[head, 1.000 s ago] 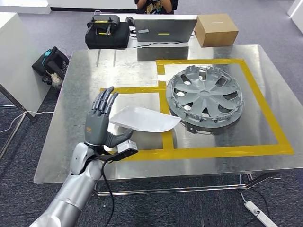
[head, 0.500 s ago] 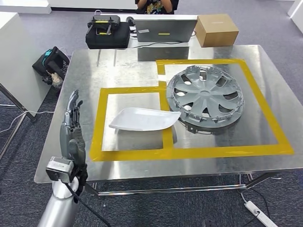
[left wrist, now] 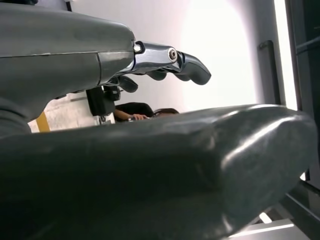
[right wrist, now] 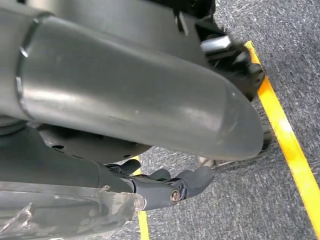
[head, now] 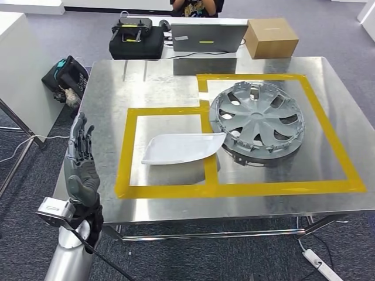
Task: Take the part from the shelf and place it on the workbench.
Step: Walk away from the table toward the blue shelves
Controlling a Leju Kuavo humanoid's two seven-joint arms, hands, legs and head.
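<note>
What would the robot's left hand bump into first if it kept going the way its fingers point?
Probably nothing soon: the left hand points up, beside the table edge. Depth is unclear.

Office-like lab: carpet (head: 26,246), laptop (head: 206,37)

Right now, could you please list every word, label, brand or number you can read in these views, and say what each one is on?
No text is legible in any view.
Laptop: a small pale sticker and a yellow mark on its lid, too small to read.
Black case: yellow-green marks on top, no letters readable.
Cardboard box: plain, no print visible.
Wheel cover: centre hub shows no readable emblem.
White part: unmarked.
</note>
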